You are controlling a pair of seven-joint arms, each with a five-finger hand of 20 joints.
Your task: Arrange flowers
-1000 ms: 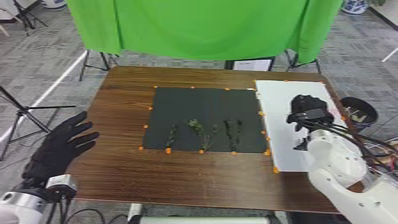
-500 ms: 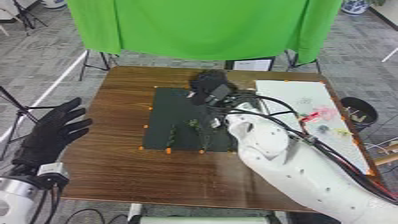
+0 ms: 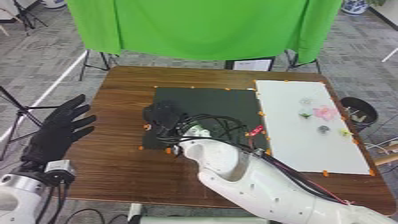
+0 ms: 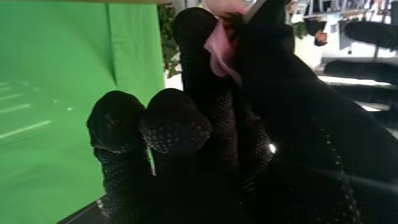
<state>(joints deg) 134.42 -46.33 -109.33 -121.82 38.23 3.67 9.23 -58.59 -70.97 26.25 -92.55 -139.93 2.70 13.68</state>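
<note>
Right hand [image 3: 163, 115] over the black mat [image 3: 222, 101] near its left edge, pink flower [image 4: 218, 51] pinched between thumb and fingers, left hand [image 3: 55, 134] open by the table's [image 3: 115, 165] left edge, and this wants a low, gentle release so no petals crease.

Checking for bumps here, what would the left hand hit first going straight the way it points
From the head view, the left hand would probably meet the green cloth beyond the table first, though the hand's height is hard to judge.
</note>
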